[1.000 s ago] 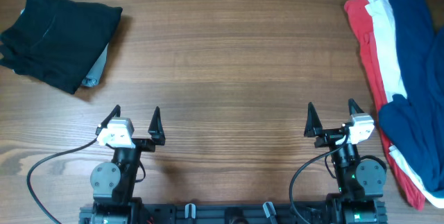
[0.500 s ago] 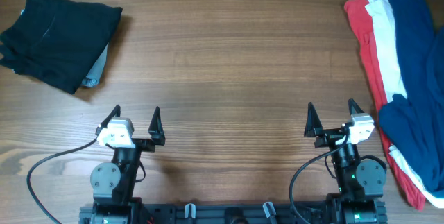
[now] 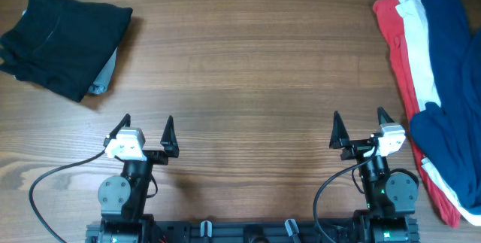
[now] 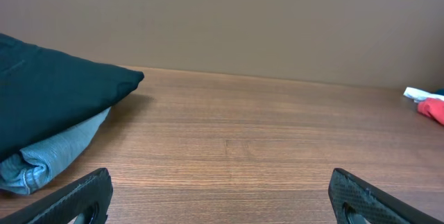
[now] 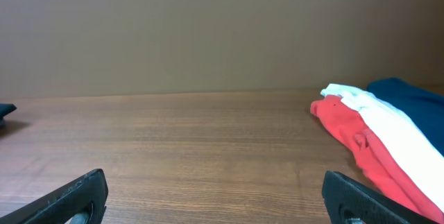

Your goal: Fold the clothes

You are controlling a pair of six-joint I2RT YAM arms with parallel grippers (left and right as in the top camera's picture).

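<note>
Black fingers of the left gripper stand spread wide with nothing between them, and the right gripper matches it, jaws fully apart and empty. Both sit low at the near edge of the table, pointing across the bare wood, which looks to me like a ready pose that keeps the middle free as a folding space. To the right gripper's side, close by, lies the unfolded heap. The deep-blue polo sprawls along the right edge and partly runs out of the overhead view. A white tee shows as a strip beside it, and a red tee lies innermost, its edge nearest the open wood. They overlap loosely, as if dropped there to wait their turn, and I cannot tell which lies on top all the way along. Well apart, at the far left corner, a dark stack sits squared up on a grey piece that peeks out beneath it. I take that for the finished pile, kept on the left arm's side and out of the way. Judging by this, no garment is in hand, and the right arm seems best placed to draw one from the heap toward the centre.
</note>
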